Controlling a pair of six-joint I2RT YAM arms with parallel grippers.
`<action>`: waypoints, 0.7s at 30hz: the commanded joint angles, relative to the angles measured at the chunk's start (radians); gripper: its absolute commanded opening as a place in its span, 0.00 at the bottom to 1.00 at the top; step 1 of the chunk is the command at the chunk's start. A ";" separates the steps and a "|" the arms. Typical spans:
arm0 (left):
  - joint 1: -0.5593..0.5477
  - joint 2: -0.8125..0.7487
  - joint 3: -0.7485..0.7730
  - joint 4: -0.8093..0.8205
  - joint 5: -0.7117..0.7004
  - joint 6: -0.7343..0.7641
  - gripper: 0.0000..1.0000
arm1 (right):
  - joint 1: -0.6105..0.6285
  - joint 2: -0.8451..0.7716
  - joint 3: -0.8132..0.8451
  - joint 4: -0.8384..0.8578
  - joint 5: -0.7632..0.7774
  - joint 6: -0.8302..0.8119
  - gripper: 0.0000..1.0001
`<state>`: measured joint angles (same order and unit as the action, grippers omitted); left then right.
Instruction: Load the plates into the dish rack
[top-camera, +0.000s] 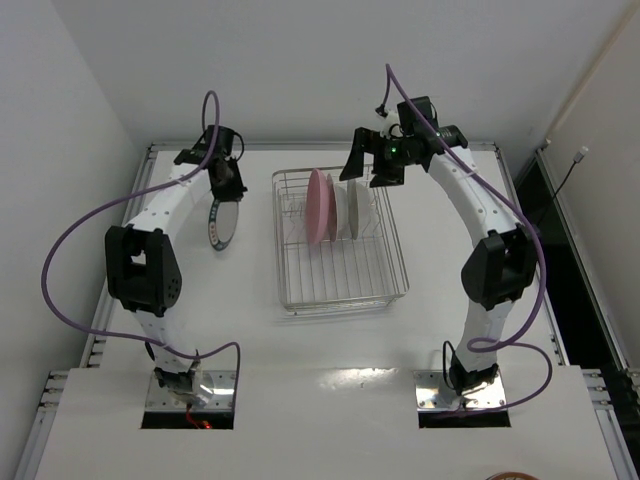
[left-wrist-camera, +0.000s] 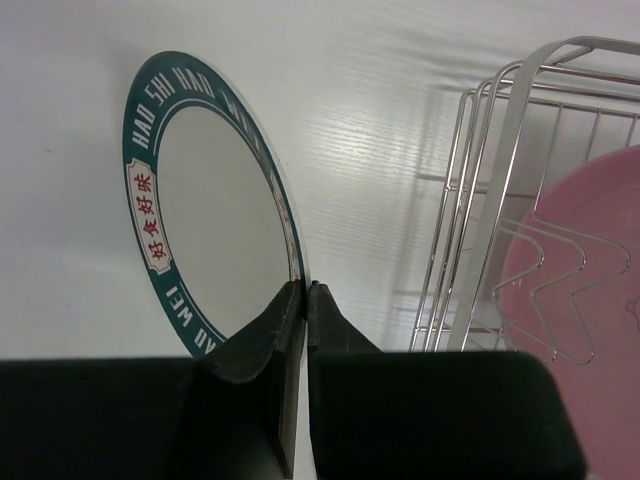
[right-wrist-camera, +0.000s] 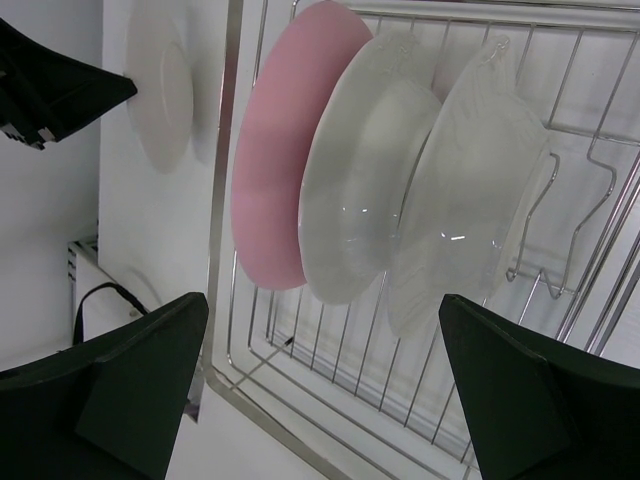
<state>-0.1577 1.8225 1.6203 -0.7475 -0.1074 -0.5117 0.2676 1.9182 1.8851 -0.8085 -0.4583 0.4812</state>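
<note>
The dish rack (top-camera: 345, 280) stands mid-table with three plates upright in its far half: a pink plate (top-camera: 318, 205) and two whitish plates (top-camera: 345, 208) (top-camera: 361, 204). The right wrist view shows the pink plate (right-wrist-camera: 275, 170) and both whitish plates (right-wrist-camera: 360, 190) (right-wrist-camera: 470, 200) leaning in the tines. My left gripper (top-camera: 226, 186) is shut on the rim of the patterned plate (top-camera: 220, 224), left of the rack. Its green lettered rim (left-wrist-camera: 150, 190) shows in the left wrist view, pinched at the left gripper (left-wrist-camera: 305, 290). My right gripper (top-camera: 371, 160) hangs open and holds nothing above the rack's far end.
The rack's wire wall (left-wrist-camera: 480, 200) is just right of the held plate, with the pink plate (left-wrist-camera: 590, 260) behind it. The near half of the rack holds no plates. Walls close in at the table's left and far edges.
</note>
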 joint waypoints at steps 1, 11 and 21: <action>-0.003 -0.051 0.033 -0.012 0.034 -0.030 0.00 | -0.005 -0.042 0.028 0.019 -0.028 0.014 1.00; -0.003 -0.032 0.211 -0.044 -0.025 -0.074 0.00 | -0.005 -0.033 0.048 -0.001 -0.028 0.014 1.00; -0.003 0.001 0.181 0.062 0.130 -0.085 0.00 | -0.005 -0.004 0.058 0.009 -0.078 0.023 1.00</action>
<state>-0.1577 1.8278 1.8019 -0.7486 -0.0418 -0.5854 0.2676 1.9182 1.8984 -0.8238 -0.4931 0.4950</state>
